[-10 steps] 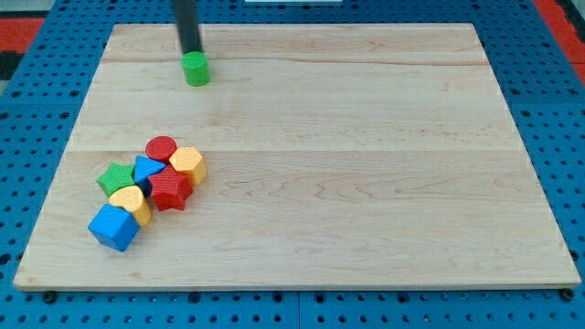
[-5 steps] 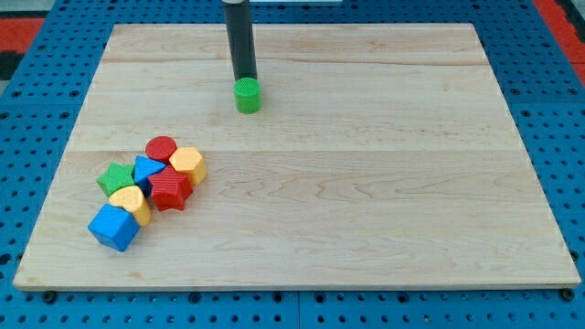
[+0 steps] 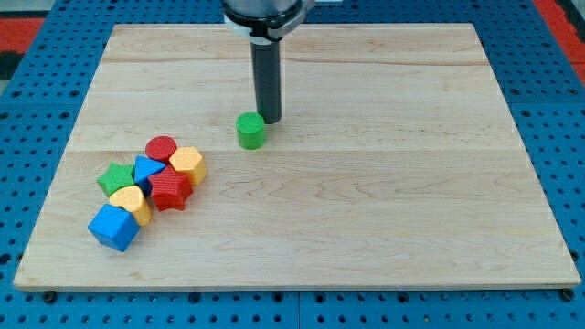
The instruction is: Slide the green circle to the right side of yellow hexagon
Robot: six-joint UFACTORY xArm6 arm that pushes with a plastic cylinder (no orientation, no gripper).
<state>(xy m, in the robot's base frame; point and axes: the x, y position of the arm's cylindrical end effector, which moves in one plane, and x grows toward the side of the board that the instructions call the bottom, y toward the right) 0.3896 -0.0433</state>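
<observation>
The green circle (image 3: 250, 131) stands on the wooden board, above and to the right of the block cluster. My tip (image 3: 271, 120) touches its upper right edge. The yellow hexagon (image 3: 187, 164) sits at the right end of the cluster at the view's lower left, about 70 pixels left of and below the green circle.
The cluster also holds a red circle (image 3: 162, 148), a blue triangle (image 3: 146, 169), a green star (image 3: 116, 177), a red star (image 3: 170, 190), a yellow heart (image 3: 130, 201) and a blue cube (image 3: 113, 227). The wooden board (image 3: 366, 183) lies on a blue pegboard.
The green circle has slid from the board's upper left down and to the right, pushed by my tip. The tip now sits at its upper right instead of directly above it.
</observation>
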